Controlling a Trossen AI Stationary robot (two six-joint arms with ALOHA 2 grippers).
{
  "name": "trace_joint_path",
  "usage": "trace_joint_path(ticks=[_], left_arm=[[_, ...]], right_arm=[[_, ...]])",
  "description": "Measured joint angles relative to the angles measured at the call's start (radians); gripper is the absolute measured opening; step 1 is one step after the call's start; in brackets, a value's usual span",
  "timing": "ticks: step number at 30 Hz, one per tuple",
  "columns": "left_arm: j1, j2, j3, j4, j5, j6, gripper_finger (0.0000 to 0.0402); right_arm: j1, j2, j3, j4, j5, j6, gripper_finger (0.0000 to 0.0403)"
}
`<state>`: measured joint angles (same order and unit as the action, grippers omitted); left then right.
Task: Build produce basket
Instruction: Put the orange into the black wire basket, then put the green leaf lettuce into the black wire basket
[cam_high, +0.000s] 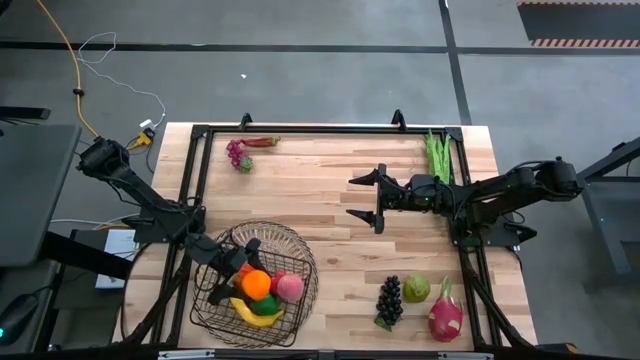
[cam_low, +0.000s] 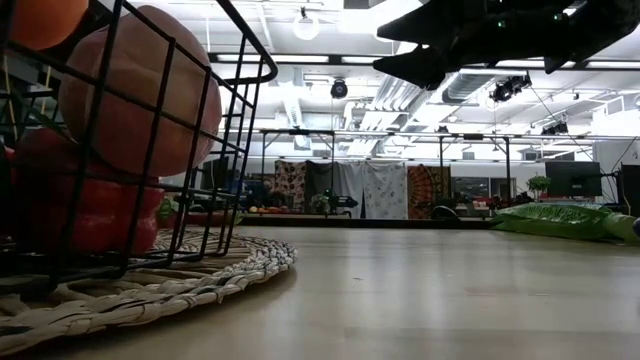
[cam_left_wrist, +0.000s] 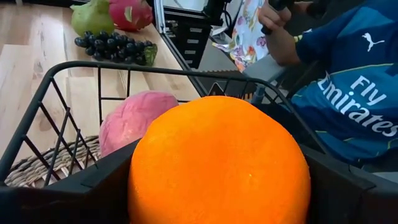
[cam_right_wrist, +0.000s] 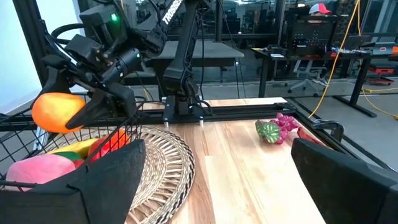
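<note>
site: robotics lab/workshop | cues: exposed ceiling ducts, equipment desks, monitors, floor cables

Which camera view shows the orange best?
The left wrist view: the orange fills the picture, held between the left hand's dark fingers over the basket. The high view shows it small; the right wrist view shows it from the side; the low view shows only an edge.

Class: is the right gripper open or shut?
Open. The right gripper hovers over bare table, fingers spread wide with nothing between them.
</note>
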<state>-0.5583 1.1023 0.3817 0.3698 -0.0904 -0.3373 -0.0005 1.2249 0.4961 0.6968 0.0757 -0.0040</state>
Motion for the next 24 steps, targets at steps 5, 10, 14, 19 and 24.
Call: trace_joint_path(ticks=[5, 10, 14, 19, 24], left_arm=[[0.000, 0.000, 0.000, 0.003, -0.002, -0.007, 0.0345], [0.000, 0.000, 0.000, 0.003, -0.010, -0.004, 0.0388], [-0.001, 0.001, 0.000, 0.001, -0.019, 0.002, 0.0395], [0.000, -0.013, -0.001, 0.023, 0.008, -0.009, 0.0398], [0.008, -0.075, 0.021, 0.059, 0.112, -0.008, 0.0399]], right_arm=[[0.000, 0.000, 0.000, 0.000, 0.000, 0.000, 0.0394], [0.000, 0.000, 0.000, -0.001, 0.000, -0.003, 0.0394], [0.000, 0.000, 0.000, -0.006, 0.000, -0.003, 0.0394], [0.000, 0.000, 0.000, -0.005, 0.000, -0.003, 0.0394], [0.000, 0.000, 0.000, -0.005, 0.000, -0.003, 0.0394]])
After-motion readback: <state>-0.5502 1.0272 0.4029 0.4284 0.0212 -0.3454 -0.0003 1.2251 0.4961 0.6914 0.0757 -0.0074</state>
